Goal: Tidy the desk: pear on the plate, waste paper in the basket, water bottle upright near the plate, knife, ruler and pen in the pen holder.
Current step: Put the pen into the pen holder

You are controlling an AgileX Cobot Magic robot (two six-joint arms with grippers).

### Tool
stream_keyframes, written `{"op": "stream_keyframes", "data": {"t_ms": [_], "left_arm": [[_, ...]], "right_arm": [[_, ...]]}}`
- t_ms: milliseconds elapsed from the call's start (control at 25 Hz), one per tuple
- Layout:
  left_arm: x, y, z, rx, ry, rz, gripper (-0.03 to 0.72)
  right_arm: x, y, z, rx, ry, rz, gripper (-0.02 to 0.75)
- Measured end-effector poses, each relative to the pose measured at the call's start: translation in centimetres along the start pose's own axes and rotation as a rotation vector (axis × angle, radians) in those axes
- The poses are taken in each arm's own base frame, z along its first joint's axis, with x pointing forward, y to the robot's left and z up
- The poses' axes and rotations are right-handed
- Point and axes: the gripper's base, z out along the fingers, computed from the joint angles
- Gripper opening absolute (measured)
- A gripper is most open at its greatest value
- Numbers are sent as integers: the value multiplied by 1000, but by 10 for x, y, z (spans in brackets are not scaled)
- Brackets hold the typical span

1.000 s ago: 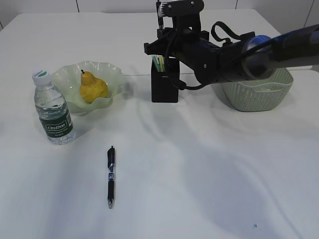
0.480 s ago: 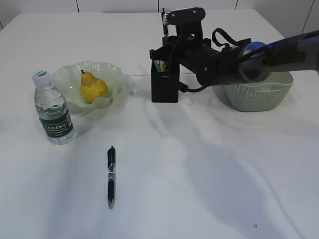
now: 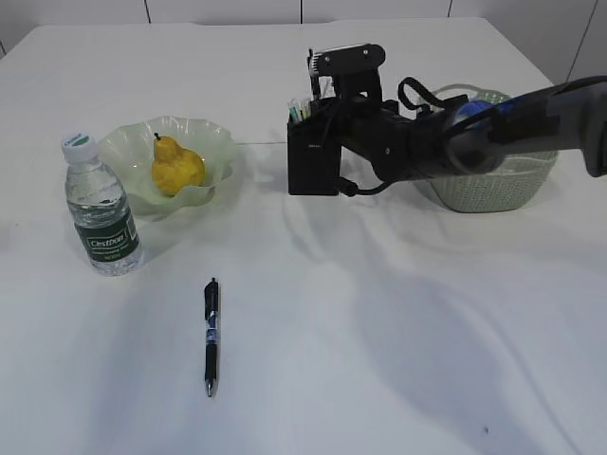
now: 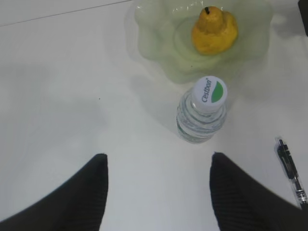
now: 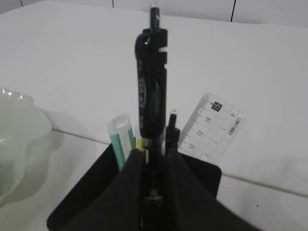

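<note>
Desk (image 3: 398,360) wide, white. Right gripper (image 5: 153,166) pinches black pen (image 5: 150,91) upright over pen holder (image 3: 313,169), far centre. Left gripper (image 4: 156,192) spread, empty, short of water bottle (image 4: 202,118). Second pen (image 3: 211,336) near left: light, stiff, slippery; take mid-barrel.

This looks like a robot test lab staged as an office desk. A large plain white bench (image 3: 379,360) fills the whole view, with seams of white panels along its far edge. On it stand desk props: a black pen holder (image 3: 312,169) with stationery, a loose pen (image 3: 211,336), a water bottle (image 3: 101,207), a green basket (image 3: 493,180). A black robot arm (image 3: 455,137) reaches in from the right.
</note>
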Motion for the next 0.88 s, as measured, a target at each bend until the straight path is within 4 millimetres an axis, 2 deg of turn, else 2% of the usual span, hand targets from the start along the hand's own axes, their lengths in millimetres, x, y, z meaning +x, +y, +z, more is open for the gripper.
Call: {"op": "stream_keyframes", "data": {"t_ms": [880], "left_arm": [[-1,0,0,5,-14,-2,467]], "right_arm": [[4,0,1,-2,16,-7,83]]}}
